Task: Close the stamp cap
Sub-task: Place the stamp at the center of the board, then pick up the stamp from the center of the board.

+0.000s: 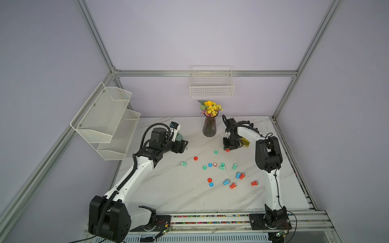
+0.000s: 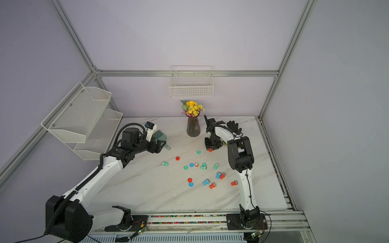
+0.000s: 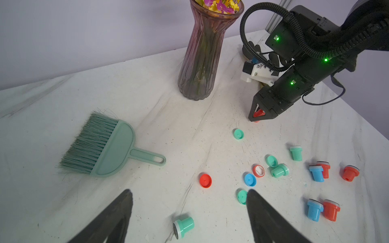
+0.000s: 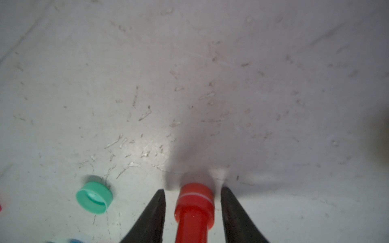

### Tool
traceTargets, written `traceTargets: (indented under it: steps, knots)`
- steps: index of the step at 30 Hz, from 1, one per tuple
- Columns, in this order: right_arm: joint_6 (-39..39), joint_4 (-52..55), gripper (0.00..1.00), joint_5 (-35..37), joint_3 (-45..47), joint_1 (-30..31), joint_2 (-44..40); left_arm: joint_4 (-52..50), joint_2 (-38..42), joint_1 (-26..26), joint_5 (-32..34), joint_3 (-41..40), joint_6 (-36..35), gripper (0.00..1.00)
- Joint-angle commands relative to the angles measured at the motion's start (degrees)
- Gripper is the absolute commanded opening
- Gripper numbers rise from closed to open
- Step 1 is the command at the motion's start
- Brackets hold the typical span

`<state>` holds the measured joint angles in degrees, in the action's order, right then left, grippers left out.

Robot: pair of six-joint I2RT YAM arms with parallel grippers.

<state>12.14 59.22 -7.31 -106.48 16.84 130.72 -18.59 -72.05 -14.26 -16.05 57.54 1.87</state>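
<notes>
White marble-look surface (image 1: 168,189): red plastic stamp (image 4: 194,202), cap on, between my right pincer (image 4: 191,188).
Jaws half apart, clear of it; left pincer (image 3: 188,190) wide, empty. I'd close, then press squarely down.

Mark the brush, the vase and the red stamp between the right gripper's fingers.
brush (image 3: 117,151): left wrist view, on its plastic back.
vase (image 3: 200,69): left wrist view, on its ribbed glass body.
red stamp (image 4: 194,207): right wrist view, on its wide head.
</notes>
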Motion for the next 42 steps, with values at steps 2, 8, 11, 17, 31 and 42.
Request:
traceTargets:
  steps: [2,8,11,17,31,42]
  knots:
    - [0.09,-0.08,0.47,-0.03,1.43,0.23,1.28,0.75,0.52,0.2,-0.31,2.31,-0.35,0.84]
    - [0.29,-0.41,0.48,-0.01,0.52,0.4,-0.58,0.73,0.42,0.2,-0.29,2.23,-0.37,0.84]
    - [0.84,-0.04,0.48,0.58,-1.01,0.35,-4.04,0.76,0.38,0.2,-0.21,2.28,-0.36,0.84]
    - [1.65,2.64,0.48,3.15,-1.94,0.4,-11.6,0.75,0.39,0.2,-0.4,2.4,-0.26,0.84]
    - [13.69,6.64,0.43,11.05,28.69,12.0,-38.93,0.79,0.38,0.19,-0.29,2.36,-0.36,0.85]
    - [37.42,-7.1,0.39,9.56,55.25,20.82,-56.64,0.92,-0.53,-0.02,-0.66,2.57,0.81,0.84]
